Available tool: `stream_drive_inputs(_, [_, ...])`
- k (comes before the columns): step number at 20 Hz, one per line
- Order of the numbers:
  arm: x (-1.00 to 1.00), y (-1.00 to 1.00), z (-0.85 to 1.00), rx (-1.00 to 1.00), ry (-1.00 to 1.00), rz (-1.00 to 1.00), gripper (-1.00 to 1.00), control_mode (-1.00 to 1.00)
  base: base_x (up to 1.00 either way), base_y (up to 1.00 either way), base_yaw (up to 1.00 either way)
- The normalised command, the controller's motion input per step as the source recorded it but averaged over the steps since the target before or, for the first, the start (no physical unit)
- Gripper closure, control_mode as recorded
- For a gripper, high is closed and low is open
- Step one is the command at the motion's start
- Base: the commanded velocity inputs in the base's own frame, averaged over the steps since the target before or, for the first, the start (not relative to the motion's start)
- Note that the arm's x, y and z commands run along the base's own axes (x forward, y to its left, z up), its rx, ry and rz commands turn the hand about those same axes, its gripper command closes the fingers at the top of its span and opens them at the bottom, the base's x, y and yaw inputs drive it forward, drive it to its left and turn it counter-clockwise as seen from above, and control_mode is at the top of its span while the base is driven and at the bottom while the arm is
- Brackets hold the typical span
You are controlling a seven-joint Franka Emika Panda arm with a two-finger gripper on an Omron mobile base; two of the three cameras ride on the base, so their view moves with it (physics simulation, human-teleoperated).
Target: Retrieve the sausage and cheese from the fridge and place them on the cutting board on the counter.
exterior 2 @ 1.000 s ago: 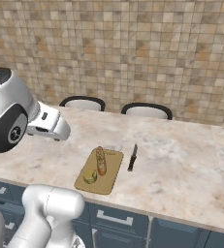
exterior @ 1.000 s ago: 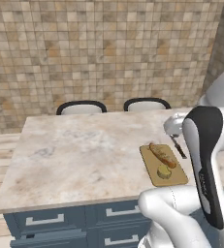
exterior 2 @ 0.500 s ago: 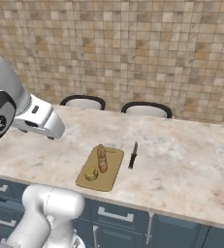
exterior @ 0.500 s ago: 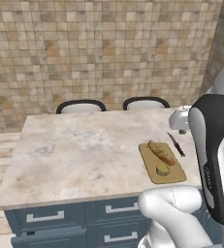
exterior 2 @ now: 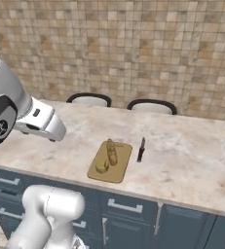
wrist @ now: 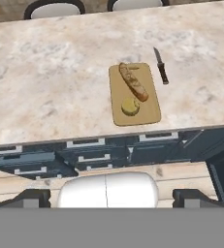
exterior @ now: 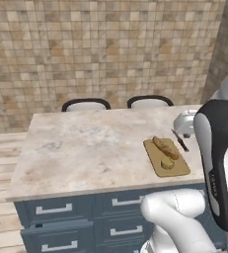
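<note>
Worktop (exterior: 86, 148): pale mottled stone, smooth, low sheen. Cutting board (wrist: 150, 114): light-brown wood, matt. Sausage (wrist: 134, 81): reddish-brown skin (slightly speckled). Cheese (wrist: 130, 106): pale yellow, dull. Knife (wrist: 160, 66): dark handle, grey metal blade. Drawers (exterior: 56, 210): navy painted fronts, silver metal handles.

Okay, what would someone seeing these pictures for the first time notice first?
Probably the cutting board near the front edge of the counter, with the sausage lying along it and the cheese at its near end. A dark-handled knife lies on the stone just beside the board, apart from it. Two chair backs peek over the counter's far side.
</note>
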Motion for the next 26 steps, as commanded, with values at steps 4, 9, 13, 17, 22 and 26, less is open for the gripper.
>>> stream_drive_inputs(4, [0.00,0.00,0.00,0.00,0.00,0.00,-1.00,1.00,-0.48,0.94,0.00])
stream_drive_inputs(9, [0.00,0.00,0.00,0.00,0.00,0.00,-1.00,1.00,-0.02,1.00,-0.03])
stream_drive_inputs(13, [0.00,0.00,0.00,0.00,0.00,0.00,-1.00,1.00,0.46,0.83,-0.06])
stream_drive_inputs(17, [0.00,0.00,0.00,0.00,0.00,0.00,-1.00,1.00,0.44,0.67,-0.08])
stream_drive_inputs(22, [0.00,0.00,0.00,0.00,0.00,0.00,-1.00,1.00,0.64,0.37,-0.07])
stream_drive_inputs(26, [0.00,0.00,0.00,0.00,0.00,0.00,-1.00,1.00,0.77,0.26,-0.06])
